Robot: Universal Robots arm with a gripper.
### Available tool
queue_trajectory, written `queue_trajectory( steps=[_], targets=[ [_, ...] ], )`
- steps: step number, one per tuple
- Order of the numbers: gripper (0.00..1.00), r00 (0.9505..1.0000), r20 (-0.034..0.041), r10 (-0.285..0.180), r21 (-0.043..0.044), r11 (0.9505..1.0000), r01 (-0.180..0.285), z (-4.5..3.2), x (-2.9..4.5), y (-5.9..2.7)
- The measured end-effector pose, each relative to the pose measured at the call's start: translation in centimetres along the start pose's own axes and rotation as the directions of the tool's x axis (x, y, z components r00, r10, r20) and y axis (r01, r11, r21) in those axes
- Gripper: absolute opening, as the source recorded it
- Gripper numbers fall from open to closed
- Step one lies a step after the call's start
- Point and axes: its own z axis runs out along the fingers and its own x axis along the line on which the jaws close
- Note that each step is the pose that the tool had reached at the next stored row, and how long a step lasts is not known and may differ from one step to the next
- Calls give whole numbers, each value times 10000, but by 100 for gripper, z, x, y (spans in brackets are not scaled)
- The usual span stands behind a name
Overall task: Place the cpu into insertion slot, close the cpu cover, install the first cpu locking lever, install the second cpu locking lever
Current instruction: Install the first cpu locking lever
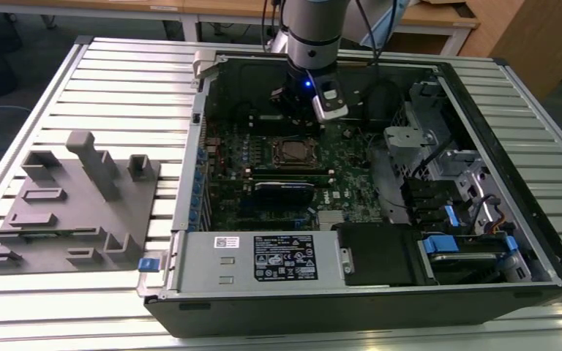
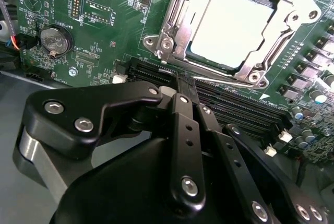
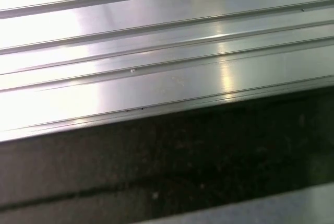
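The cpu, a pale silver square, sits in the insertion slot on the green motherboard. The cpu cover is a silver frame lying flat around the chip. How the locking levers stand is unclear. My gripper is black, its fingers drawn together with nothing between them. It hovers just off the socket's side, over the long black memory slots. In the exterior view the gripper hangs inside the open case, a little behind and to the right of the socket.
The open computer case lies on a slatted aluminium table. A labelled power supply box fills its front, with drive bays and blue clips on the exterior view's right. A grey fixture block stands on the left. A coin battery sits near the gripper.
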Motion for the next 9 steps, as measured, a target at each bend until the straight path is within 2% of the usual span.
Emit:
queue_trajectory(
  steps=[6, 9],
  targets=[
    [10, 9999, 16, 107, 11, 9999, -107, 5, 0, 0],
    [10, 9999, 31, 129, 52, 9999, -129, 11, 1, -1]
  ],
)
